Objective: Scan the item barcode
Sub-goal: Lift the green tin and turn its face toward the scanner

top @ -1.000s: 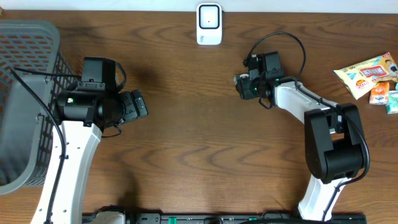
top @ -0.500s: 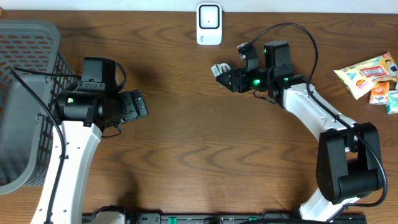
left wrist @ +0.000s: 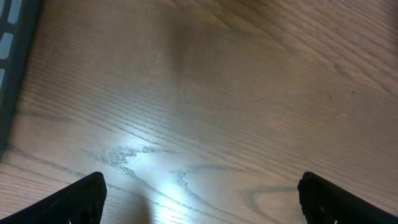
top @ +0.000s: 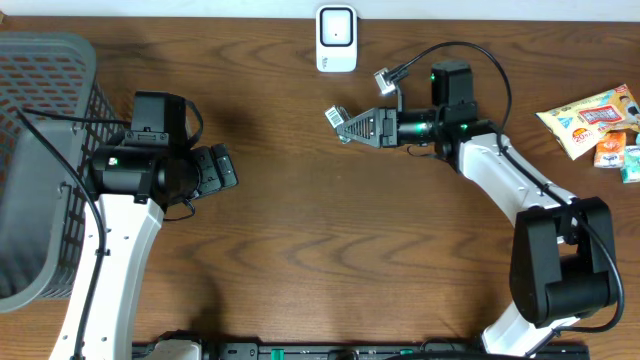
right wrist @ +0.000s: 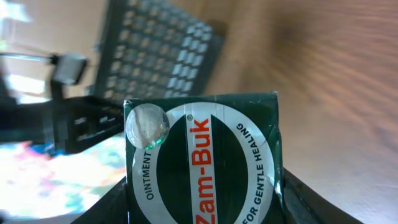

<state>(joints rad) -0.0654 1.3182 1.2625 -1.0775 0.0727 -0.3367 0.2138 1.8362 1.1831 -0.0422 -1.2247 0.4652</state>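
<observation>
While the right jaws present the ointment box (right wrist: 202, 168) aloft — left jaws released — its barcode (top: 333, 115) should next face the scanner (top: 336, 38).

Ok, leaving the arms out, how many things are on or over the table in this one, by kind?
Zam-Buk ointment box, held in the right pincer: 1
White scanner: 1
Grey basket: 1
Pouches at the right edge: 3 (yellow pouch, orange pouch, teal pouch)
Total: 6
</observation>
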